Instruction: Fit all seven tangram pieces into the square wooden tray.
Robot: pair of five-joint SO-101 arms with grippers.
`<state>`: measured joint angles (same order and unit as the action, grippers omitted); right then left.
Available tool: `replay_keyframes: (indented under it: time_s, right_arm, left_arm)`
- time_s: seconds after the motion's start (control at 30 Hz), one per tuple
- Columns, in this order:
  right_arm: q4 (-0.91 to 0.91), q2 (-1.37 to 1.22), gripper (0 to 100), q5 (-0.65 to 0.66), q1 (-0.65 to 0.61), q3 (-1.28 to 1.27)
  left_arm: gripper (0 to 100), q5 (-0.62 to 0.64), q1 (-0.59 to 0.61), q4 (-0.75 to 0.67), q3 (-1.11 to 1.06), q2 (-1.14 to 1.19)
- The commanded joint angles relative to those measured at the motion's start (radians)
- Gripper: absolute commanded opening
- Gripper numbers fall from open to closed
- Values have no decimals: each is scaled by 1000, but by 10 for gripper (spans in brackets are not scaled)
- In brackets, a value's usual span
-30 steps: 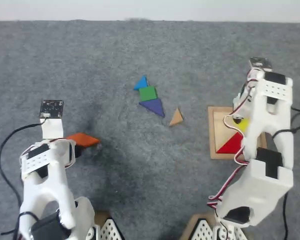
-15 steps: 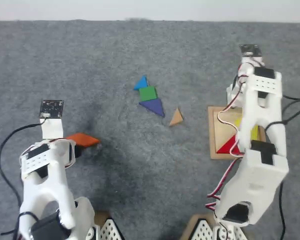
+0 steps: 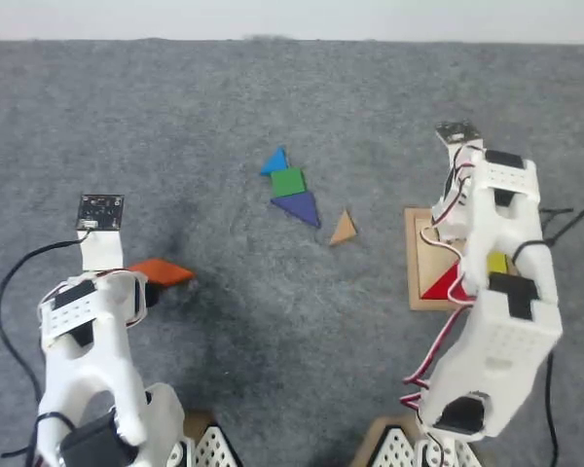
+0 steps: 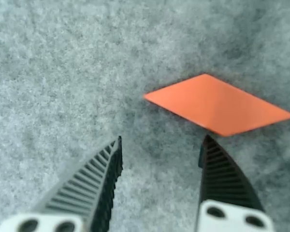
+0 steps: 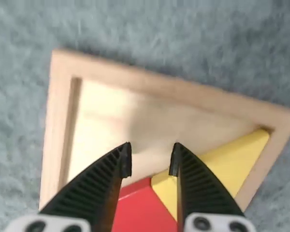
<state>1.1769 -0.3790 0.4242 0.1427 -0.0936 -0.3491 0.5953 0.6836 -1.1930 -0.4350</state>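
The square wooden tray [image 3: 423, 238] lies at the right, holding a red triangle [image 3: 444, 283] and a yellow piece [image 3: 497, 263]. My right arm [image 3: 496, 204] hangs over it. In the right wrist view my right gripper [image 5: 151, 150] is slightly open and empty above the tray's bare floor [image 5: 111, 111], close to the red triangle [image 5: 140, 208] and the yellow piece [image 5: 222, 164]. An orange parallelogram [image 3: 161, 271] lies at the left. My left gripper [image 4: 162, 142] stands open just short of the orange parallelogram [image 4: 217, 104], not touching it.
On the grey carpet mid-table lie a small blue triangle [image 3: 274, 161], a green square [image 3: 288, 182], a purple triangle [image 3: 298, 206] and a tan triangle [image 3: 343, 228]. The first three touch in a column; the tan one sits alone between them and the tray.
My right arm has swung leftward over the tray, its wrist now nearer the tray's left side. The left arm and all loose pieces have stayed put.
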Motion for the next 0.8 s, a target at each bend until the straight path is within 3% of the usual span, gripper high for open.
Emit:
replay_keyframes:
  time_s: [0.0, 0.27, 0.5, 0.63, 0.77]
  right_arm:
    - [-82, 186, 132, 14, 15, -109]
    - [-35, 361, 135, -49, 33, -137]
    - [-24, 329, 135, -69, -193, -72]
    - [-24, 277, 135, -187, -340, 40]
    - [-24, 160, 148, -226, -470, 184]
  left_arm:
    - [247, -5, -5, -23, 8, -2]
    - [247, -5, -5, -23, 8, -2]
    - [247, -5, -5, -23, 8, -3]
    - [247, -5, -5, -23, 7, -3]
    - [247, -9, -5, -23, 7, -3]
